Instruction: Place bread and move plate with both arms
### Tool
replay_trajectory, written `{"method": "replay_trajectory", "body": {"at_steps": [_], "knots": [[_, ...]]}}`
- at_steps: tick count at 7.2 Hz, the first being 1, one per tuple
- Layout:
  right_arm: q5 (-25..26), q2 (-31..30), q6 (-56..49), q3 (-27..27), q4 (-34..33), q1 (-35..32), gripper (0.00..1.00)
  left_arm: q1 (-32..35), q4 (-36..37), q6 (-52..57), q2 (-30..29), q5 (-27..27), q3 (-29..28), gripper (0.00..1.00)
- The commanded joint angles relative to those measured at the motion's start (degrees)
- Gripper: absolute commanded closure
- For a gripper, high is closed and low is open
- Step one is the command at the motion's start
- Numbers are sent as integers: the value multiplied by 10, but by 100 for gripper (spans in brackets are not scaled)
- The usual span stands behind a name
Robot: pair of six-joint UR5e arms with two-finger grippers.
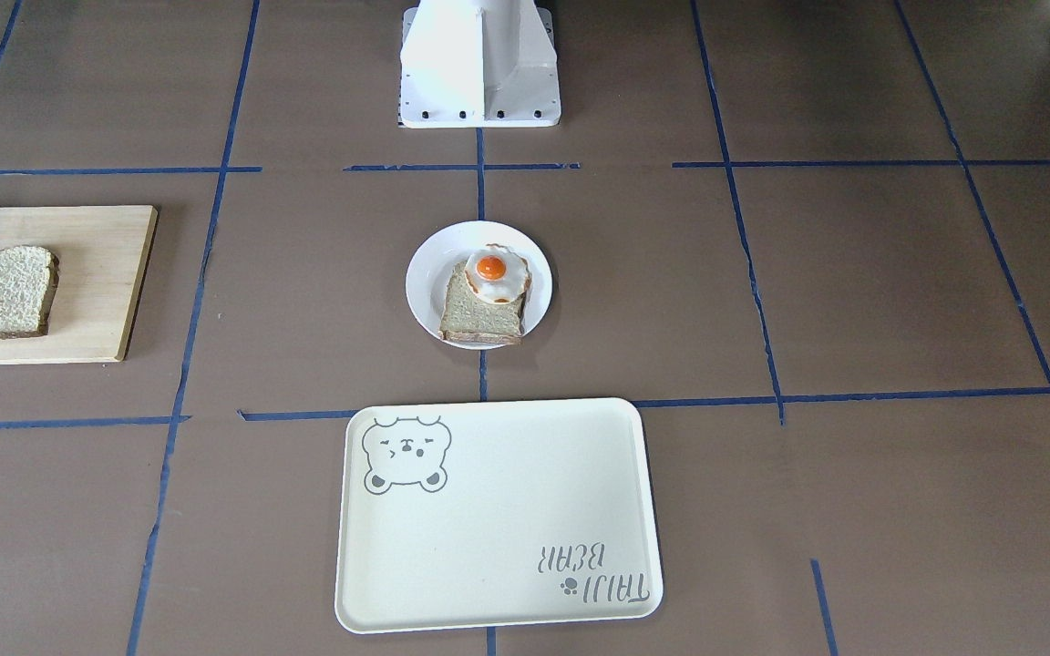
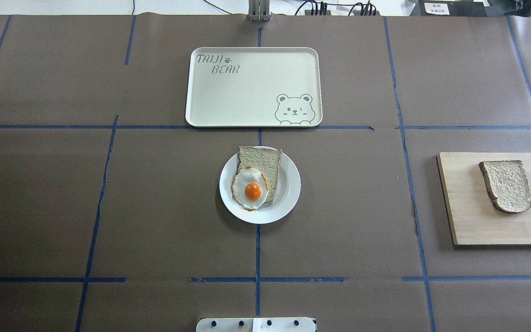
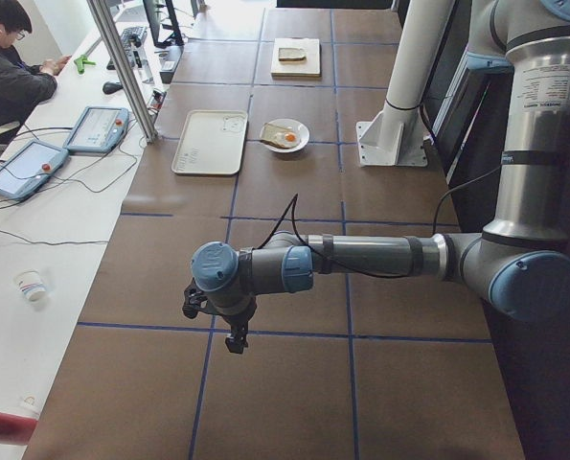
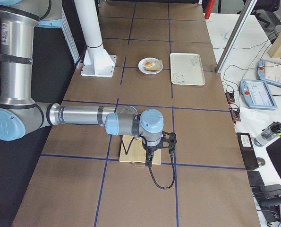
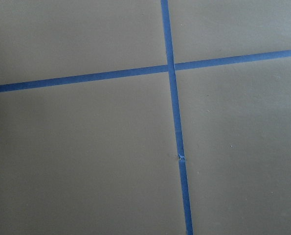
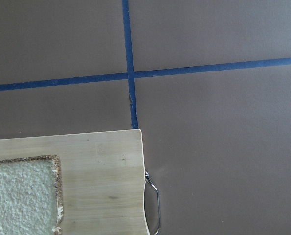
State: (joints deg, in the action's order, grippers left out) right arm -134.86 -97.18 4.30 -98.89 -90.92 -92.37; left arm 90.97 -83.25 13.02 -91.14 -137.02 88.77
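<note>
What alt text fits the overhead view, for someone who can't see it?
A white plate at the table's middle holds toast with a fried egg partly on it. Beyond it lies a cream bear tray; at right, bread lies on a wooden board.

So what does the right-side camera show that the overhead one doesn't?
Only the right-side view shows the right arm, stretched out over the board, and two tablets off to the side. Only the overhead shows the bread lying on that board; in the side view the arm hides it. Both show the plate with a second slice and an egg on it, and the tray.
</note>
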Motion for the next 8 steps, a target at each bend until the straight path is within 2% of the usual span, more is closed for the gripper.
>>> {"method": "replay_trajectory", "body": {"at_steps": [1,4,5,6,7,8], "knots": [[0,1,4,0,0,1,0,0,-1,1,-1,0,2,0],[-3,6,9,-4,1,4,0,-9,-2,-11,-4,-2,36,0],[-7,12,11,-15,2,14,0,-41,-12,-75,-4,-10,63,0],[-5,34,9,-20,0,46,0,-74,-45,-151,-4,-12,74,0],[-9,58,15,-9,0,46,0,-105,-99,-214,-3,-12,74,0],[-14,56,16,-2,8,61,0,-135,-150,-280,-3,-12,73,0]]}}
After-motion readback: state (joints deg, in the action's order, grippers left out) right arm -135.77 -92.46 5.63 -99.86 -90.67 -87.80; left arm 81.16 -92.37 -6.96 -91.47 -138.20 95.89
